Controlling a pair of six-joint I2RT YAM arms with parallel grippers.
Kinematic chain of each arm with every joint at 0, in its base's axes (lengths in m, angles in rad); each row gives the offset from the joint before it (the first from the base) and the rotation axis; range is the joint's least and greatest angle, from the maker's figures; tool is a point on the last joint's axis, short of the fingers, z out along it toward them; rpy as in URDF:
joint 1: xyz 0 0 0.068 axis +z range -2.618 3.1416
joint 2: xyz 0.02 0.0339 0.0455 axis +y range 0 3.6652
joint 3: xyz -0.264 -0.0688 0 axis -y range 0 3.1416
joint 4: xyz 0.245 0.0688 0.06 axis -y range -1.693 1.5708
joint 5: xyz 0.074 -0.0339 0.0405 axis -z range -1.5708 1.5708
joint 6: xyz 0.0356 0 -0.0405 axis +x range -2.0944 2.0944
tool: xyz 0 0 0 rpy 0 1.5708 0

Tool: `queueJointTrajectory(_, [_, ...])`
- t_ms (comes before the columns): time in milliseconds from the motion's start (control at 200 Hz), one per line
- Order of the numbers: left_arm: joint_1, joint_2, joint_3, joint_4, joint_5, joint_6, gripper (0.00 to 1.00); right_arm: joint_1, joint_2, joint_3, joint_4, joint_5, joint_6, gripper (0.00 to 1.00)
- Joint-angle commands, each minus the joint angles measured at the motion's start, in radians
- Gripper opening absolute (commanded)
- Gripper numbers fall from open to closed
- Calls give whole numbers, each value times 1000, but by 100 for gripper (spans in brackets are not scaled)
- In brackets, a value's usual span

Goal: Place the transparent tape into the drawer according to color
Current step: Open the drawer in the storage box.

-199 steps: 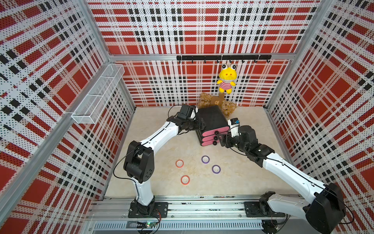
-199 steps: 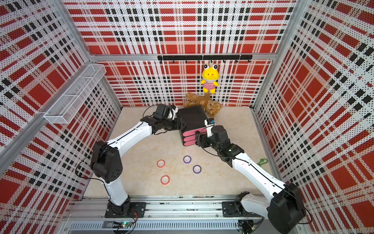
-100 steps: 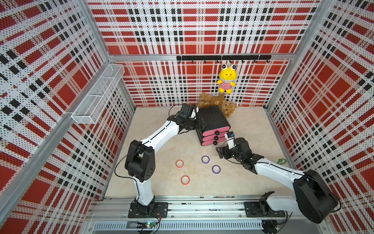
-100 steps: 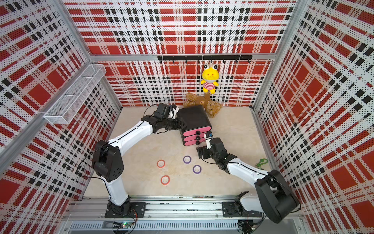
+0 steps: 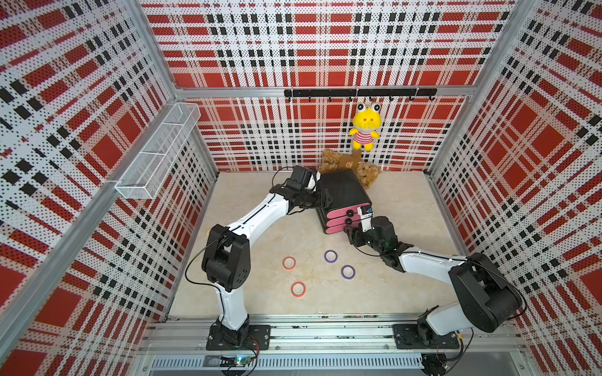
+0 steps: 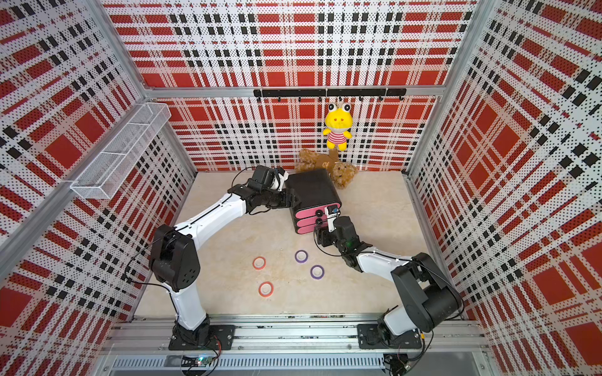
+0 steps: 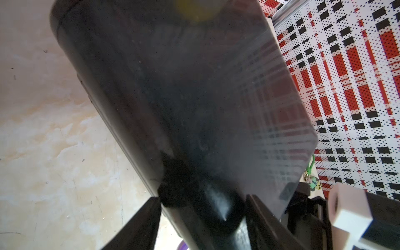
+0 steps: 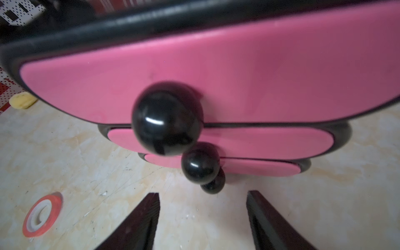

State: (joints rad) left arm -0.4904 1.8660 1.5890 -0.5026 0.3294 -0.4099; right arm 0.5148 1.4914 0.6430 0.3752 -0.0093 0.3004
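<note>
- right gripper (image 8: 202,194): jaws apart, empty, just short of lowest black round knob (image 8: 213,185)
- left gripper (image 7: 202,197): astride small black cabinet (image 5: 342,192) edge, can't tell if clamped
- red and purple flat tape rings (image 5: 298,289): on open floor, clear of both

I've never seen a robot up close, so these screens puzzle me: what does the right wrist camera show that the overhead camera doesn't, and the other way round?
Only the right wrist view: the right fingers standing apart, nothing between them, near the lowest knob. Only a top view: two purple tape rings, the hanging yellow plush, and the left fingers gripping the black cabinet. Both: the pink drawers, their knobs, a red tape ring.
</note>
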Motion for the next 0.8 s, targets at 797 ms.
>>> queueJointTrajectory(797, [4, 9, -21, -59, 5, 36, 68, -4, 142, 84, 94, 45, 40, 54])
